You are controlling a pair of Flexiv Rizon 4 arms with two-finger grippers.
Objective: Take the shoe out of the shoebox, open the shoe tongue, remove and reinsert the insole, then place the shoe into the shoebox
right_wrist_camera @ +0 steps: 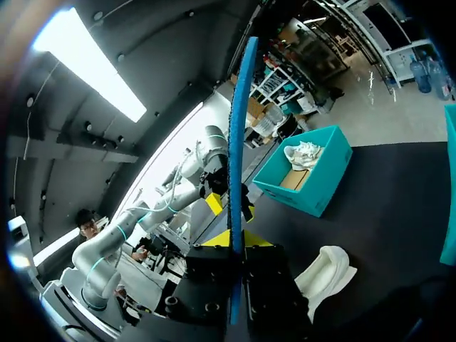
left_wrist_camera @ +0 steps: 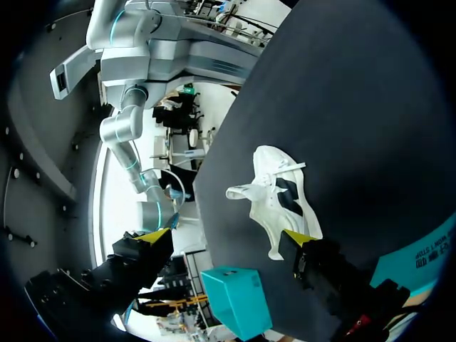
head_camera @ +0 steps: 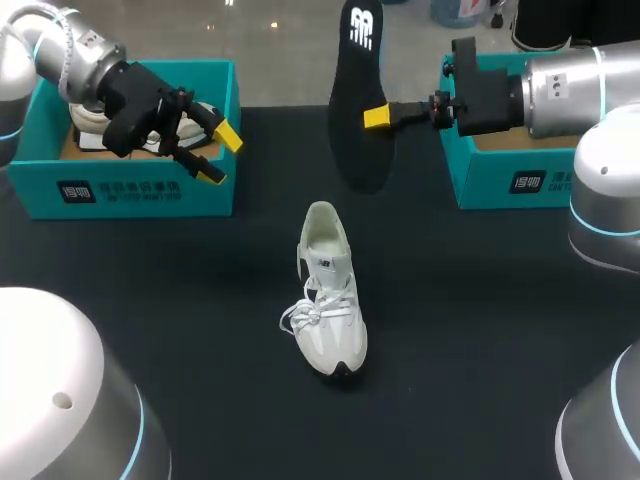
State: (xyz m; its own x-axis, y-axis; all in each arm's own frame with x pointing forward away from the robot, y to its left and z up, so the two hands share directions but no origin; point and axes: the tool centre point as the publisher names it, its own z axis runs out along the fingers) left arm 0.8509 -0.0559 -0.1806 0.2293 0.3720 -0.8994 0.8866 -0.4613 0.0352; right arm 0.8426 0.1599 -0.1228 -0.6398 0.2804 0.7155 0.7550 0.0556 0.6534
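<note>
A white shoe lies on the black table at the middle, toe toward the front; it also shows ahead of the fingers as the shoe and below the right gripper as the shoe. My right gripper is shut on the black insole, holding it upright in the air behind the shoe. In the right wrist view the insole shows edge-on, blue, rising from the gripper. My left gripper hangs open and empty before the left box; in its own view the gripper holds nothing.
A teal shoebox at the back left holds another white shoe. A second teal shoebox stands at the back right, under my right arm. The left box and right box also show in the wrist views.
</note>
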